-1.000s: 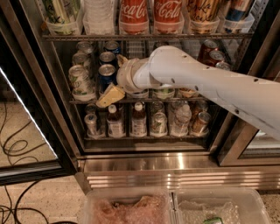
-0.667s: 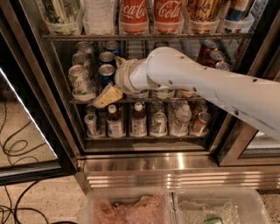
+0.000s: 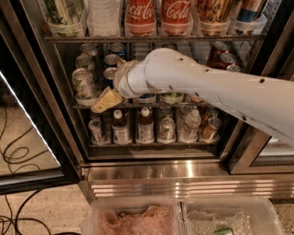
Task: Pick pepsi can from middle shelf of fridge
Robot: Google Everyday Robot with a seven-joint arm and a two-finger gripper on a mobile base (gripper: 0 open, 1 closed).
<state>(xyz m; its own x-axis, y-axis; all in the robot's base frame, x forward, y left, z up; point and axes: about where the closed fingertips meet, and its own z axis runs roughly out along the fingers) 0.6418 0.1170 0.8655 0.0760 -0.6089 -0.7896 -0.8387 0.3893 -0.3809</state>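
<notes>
Dark blue pepsi cans (image 3: pixel 111 60) stand in a lane on the middle shelf (image 3: pixel 151 104) of the fridge (image 3: pixel 55 92), just right of the green cans (image 3: pixel 83 82). My white arm reaches in from the right across this shelf and hides most of its middle lanes. The gripper (image 3: pixel 106 100), tan-coloured, sits at the shelf's front edge, below the blue cans and right beside the front green can. Another blue can's base (image 3: pixel 146 97) peeks out under the arm.
Coca-Cola and other drinks fill the rack above, and small bottles (image 3: pixel 145 126) and cans the rack below. Red cans (image 3: pixel 219 53) stand at the shelf's right. The open glass door (image 3: pixel 27 110) is at left, cables (image 3: pixel 14 156) lie on the floor, and plastic bins (image 3: pixel 133 215) sit below the steel base (image 3: pixel 174 176).
The arm and gripper have shifted slightly left along the middle shelf's front, closer to the green cans. No can has moved.
</notes>
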